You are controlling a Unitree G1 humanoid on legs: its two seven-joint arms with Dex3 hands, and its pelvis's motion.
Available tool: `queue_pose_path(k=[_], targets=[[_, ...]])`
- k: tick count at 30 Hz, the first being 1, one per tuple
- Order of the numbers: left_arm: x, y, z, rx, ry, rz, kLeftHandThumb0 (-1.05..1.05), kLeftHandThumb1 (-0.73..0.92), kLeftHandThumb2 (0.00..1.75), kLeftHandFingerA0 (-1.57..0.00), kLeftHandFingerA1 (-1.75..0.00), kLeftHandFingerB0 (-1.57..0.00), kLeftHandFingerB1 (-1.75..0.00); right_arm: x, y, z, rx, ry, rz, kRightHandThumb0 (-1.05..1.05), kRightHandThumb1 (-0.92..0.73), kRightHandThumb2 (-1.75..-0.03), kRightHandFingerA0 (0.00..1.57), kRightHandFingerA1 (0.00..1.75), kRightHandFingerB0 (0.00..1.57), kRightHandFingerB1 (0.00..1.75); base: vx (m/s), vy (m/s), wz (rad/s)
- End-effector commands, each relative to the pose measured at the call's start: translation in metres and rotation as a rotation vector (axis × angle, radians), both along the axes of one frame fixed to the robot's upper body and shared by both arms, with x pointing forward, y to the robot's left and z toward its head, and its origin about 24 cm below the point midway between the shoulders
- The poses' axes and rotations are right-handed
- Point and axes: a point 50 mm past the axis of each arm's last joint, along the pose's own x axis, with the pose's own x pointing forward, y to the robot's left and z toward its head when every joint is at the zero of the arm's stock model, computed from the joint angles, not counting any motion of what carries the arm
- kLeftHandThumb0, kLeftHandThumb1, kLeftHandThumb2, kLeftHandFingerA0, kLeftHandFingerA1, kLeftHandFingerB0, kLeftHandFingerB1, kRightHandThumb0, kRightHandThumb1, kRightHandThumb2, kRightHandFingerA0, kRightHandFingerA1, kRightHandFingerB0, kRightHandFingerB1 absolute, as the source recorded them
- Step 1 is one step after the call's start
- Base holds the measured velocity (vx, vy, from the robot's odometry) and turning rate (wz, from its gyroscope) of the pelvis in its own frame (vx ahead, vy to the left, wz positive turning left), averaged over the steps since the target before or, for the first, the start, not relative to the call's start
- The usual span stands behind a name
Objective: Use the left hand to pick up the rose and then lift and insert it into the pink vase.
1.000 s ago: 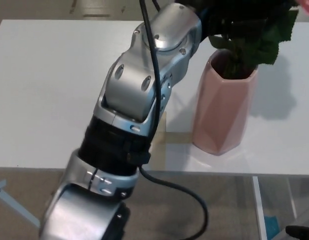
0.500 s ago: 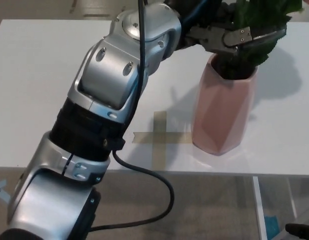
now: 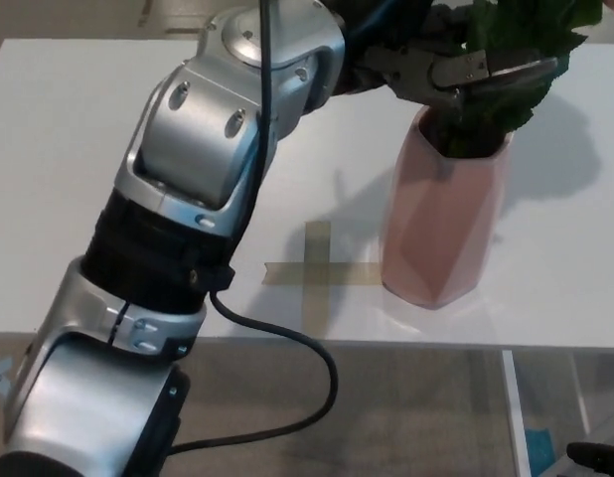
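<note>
The pink vase stands upright on the white table, right of centre. The rose's green leaves bunch over the vase's mouth, and its stem goes down inside; the bloom is cut off by the picture's top edge. My left arm reaches up from the lower left, and its hand sits right at the vase's mouth. The black fingers lie across the leaves and look closed around the rose. My right hand does not show.
A cross of tan tape is stuck to the table just left of the vase. The table's front edge runs across the lower picture, with floor below. A black cable hangs from my forearm.
My left elbow and forearm have swung to the left, bringing the hand into view at the vase's mouth. The rose's leaves have stayed over the vase.
</note>
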Motion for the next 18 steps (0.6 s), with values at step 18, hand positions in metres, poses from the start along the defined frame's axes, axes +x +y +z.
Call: queue_pose_path(k=[18], targets=[[-0.065,0.098,0.052,-0.214,-0.051,-0.208,-0.79,0.55,0.57,0.0,-0.18,0.0,-0.1,-0.013,0.0,-0.008,0.008,0.039,-0.022,-0.28,-0.54,-0.55,0.75,0.52,0.66,0.48,0.0,0.0,0.0]])
